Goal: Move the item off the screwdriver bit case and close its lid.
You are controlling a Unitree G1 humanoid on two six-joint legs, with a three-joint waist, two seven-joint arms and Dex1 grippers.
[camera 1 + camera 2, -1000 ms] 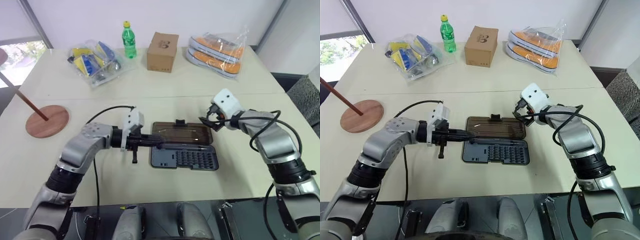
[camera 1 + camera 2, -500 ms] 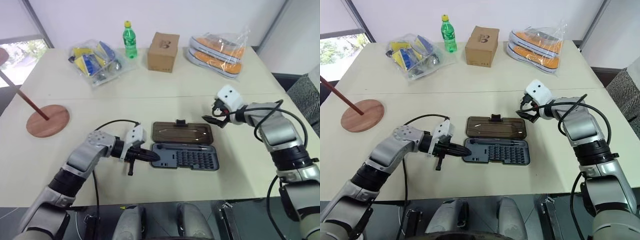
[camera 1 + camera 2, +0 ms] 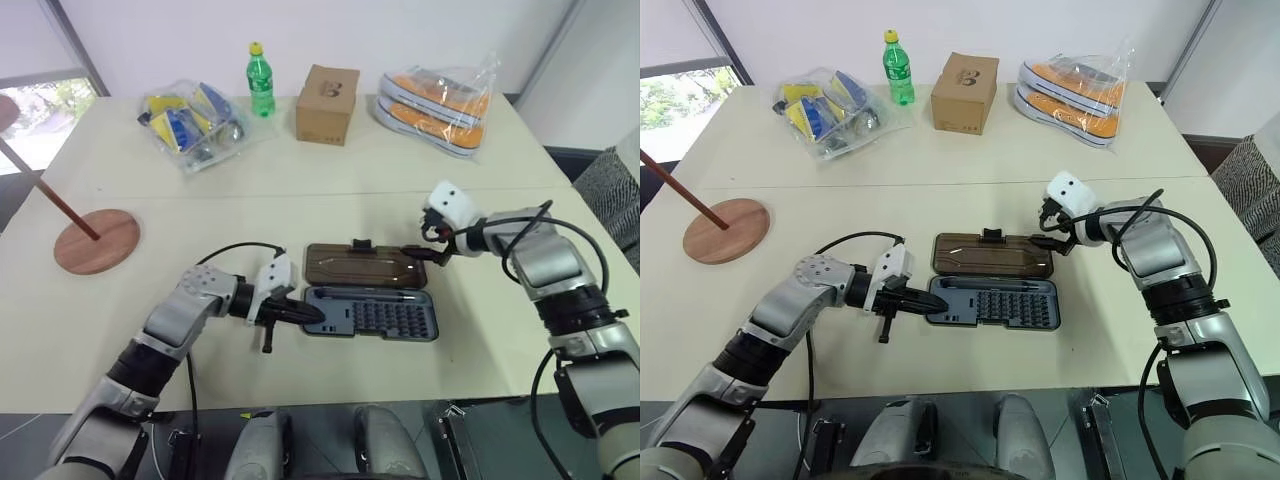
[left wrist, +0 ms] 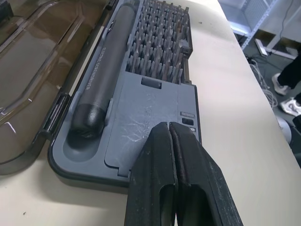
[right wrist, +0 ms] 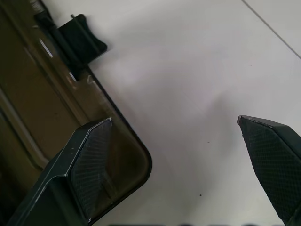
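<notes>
The screwdriver bit case (image 3: 370,313) lies open at the table's middle, with rows of bits and a slim screwdriver (image 4: 103,75) in it. Its smoky-brown lid (image 3: 360,264) lies flat behind it, black latch tab (image 3: 361,244) at the far edge. My left gripper (image 3: 308,314) is shut and empty, its tips over the case's left end (image 4: 155,94). Open at the lid's far right corner is my right gripper (image 3: 424,252); one finger (image 5: 91,155) hangs over that corner. The item, a reddish-brown wooden stand (image 3: 95,240), sits at the far left of the table, apart from the case.
Along the table's far side stand a green bottle (image 3: 259,79), a cardboard box (image 3: 326,90), a clear bag of blue and yellow things (image 3: 190,122) and bagged orange shoes (image 3: 435,100). Bare table lies between the stand and the case.
My left gripper has sunk from beside the lid's hinge line to the case's left end. The right gripper has tipped down toward the lid's right corner.
</notes>
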